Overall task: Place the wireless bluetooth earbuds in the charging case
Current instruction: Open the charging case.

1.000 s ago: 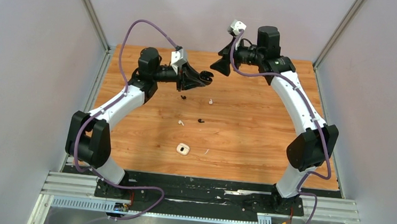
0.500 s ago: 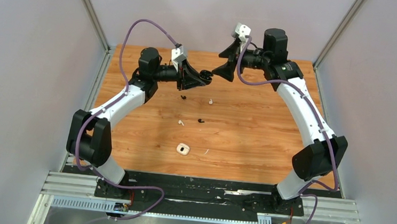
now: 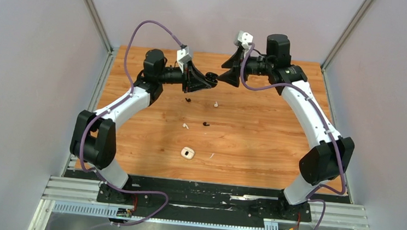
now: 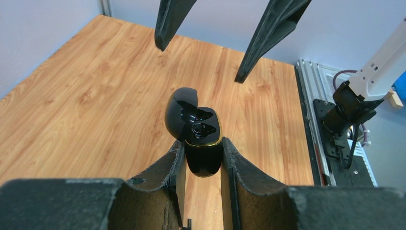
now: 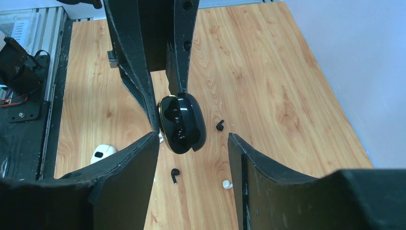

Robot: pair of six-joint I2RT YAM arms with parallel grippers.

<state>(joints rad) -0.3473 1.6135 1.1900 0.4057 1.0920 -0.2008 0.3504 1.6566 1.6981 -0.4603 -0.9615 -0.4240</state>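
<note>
Seen from above, two robot arms meet in mid-air over the far part of a wooden table (image 3: 265, 136). The left gripper (image 4: 201, 143) is clamped on the lower body of a black charging case (image 4: 196, 132), holding it above the table with its lid hinged open and its glossy wells apparently empty. The right gripper (image 5: 191, 139) faces it with its jaws spread, one on each side of the case, and a visible gap on at least one side, so it holds nothing. All four earbuds lie loose on the wood below and nearer the robot: a far black earbud (image 3: 187, 99), a far white earbud (image 3: 216, 104), a near black earbud (image 3: 206, 123) and a near white earbud (image 3: 185, 126). A white charging case (image 3: 187, 153) sits closed on the table, nearer the arm bases. No earbud is in either case, so the task looks to be at an early stage. The risks lie in the meeting of the two hands. If the right jaws close off-centre, they could push the lid shut or twist the smooth, rounded case out of the left hand's narrow grip. If the left hand lets go before the right has a firm hold, the case could fall, and it might scatter the tiny earbuds beneath it.
</note>
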